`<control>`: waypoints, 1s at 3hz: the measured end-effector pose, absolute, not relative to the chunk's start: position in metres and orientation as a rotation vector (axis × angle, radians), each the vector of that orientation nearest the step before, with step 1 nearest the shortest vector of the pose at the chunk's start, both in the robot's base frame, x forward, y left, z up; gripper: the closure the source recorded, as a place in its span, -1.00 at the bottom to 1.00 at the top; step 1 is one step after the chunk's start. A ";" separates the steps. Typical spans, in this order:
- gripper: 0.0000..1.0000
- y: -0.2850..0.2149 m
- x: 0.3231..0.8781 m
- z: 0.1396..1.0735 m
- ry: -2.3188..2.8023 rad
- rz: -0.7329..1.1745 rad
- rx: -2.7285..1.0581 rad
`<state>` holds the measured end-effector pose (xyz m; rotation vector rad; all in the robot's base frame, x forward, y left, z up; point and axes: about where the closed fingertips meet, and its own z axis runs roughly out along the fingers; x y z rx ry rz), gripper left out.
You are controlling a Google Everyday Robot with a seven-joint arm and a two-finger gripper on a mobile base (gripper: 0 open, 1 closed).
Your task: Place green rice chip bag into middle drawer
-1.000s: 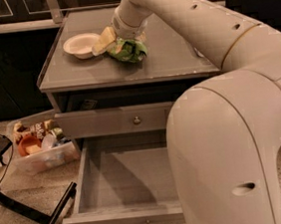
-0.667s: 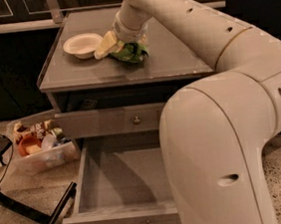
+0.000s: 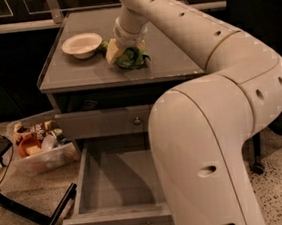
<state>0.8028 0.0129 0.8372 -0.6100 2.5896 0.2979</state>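
Observation:
The green rice chip bag [image 3: 133,59] lies on the grey tabletop [image 3: 86,72], just right of the white bowl [image 3: 82,44]. My gripper [image 3: 120,49] reaches down from above and is right on the bag's middle, at tabletop height; its wrist hides the bag's back edge. The middle drawer [image 3: 116,185] is pulled wide open below, with a bare grey floor and nothing in it. My arm's large elbow covers its right side.
The drawer above [image 3: 107,123], with a round knob [image 3: 137,120], is nearly shut. A clear plastic bin [image 3: 39,145] of snacks sits on the floor at left. Black chair legs [image 3: 36,216] cross the lower left. A dark chair [image 3: 269,45] stands at right.
My arm's elbow has swung leftward across the view. The gripper has come down slightly, and the bag is about where it was. The bowl and the drawers have not moved.

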 end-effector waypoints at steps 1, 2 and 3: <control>0.31 0.011 0.802 0.839 2.594 0.291 -0.612; 0.77 -0.001 0.798 0.844 2.595 0.249 -0.604; 1.00 -0.022 0.788 0.853 2.596 0.200 -0.558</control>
